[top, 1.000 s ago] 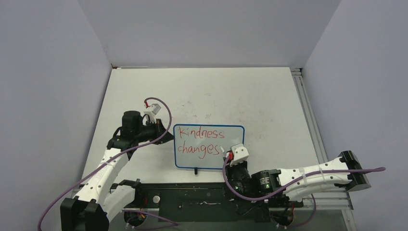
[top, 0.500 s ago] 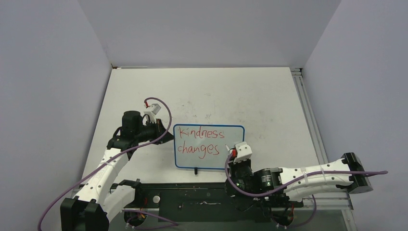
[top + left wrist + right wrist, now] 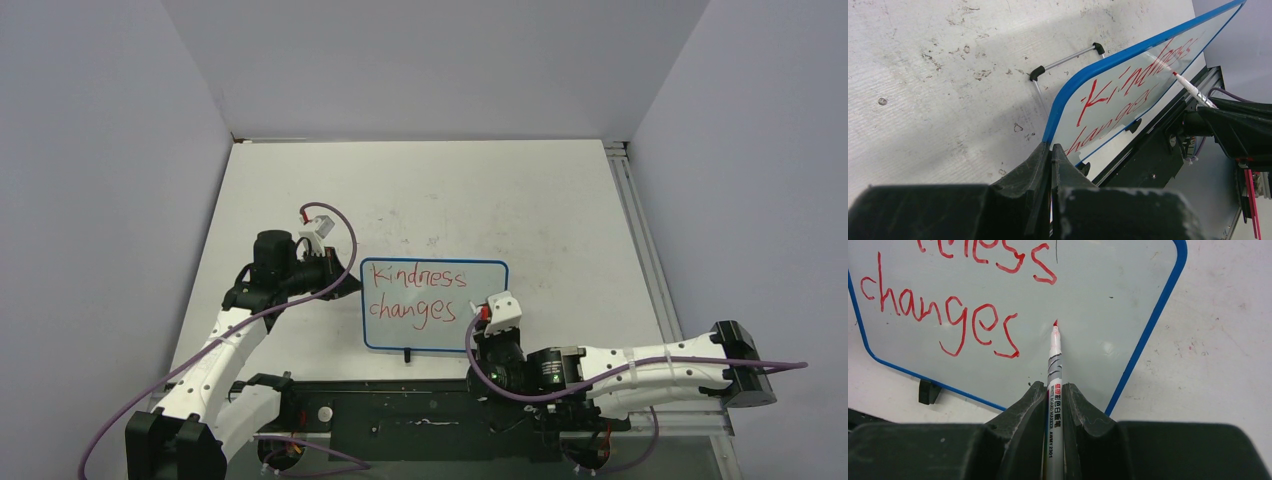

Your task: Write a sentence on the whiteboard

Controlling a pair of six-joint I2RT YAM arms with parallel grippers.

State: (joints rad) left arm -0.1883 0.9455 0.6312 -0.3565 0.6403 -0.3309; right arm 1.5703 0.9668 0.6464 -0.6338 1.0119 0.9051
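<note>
Two words stand on the whiteboard [image 3: 395,338] so far, both in red: "Kindness" [image 3: 413,277] on the upper line and "changes" [image 3: 412,310] below it. The board sits on the table [image 3: 500,200], with one arm of mine at each of its short ends and a black clip [image 3: 407,353] on its near long edge.

My left gripper [image 3: 1050,147] is at the board's left end. Its fingers are pressed together on the blue frame there, which I take to be steadying the board while the other arm writes.

My right gripper [image 3: 1053,387] is at the board's near right corner, clamped on a marker [image 3: 1054,371] that points up across the board. The tip [image 3: 1055,323] sits over bare white just right of the last "s" of "changes", level with that line. I cannot tell whether the tip is touching the surface or hanging just off it.

As I judge it, the sentence is about half done. "Kindness changes" reads as a subject and a verb waiting for the rest. The tip is placed where a third word would begin, but only a narrow strip of white lies between it and the board's right frame. A longer word would have to be cramped there or go on a fresh line along the board's near edge.
</note>
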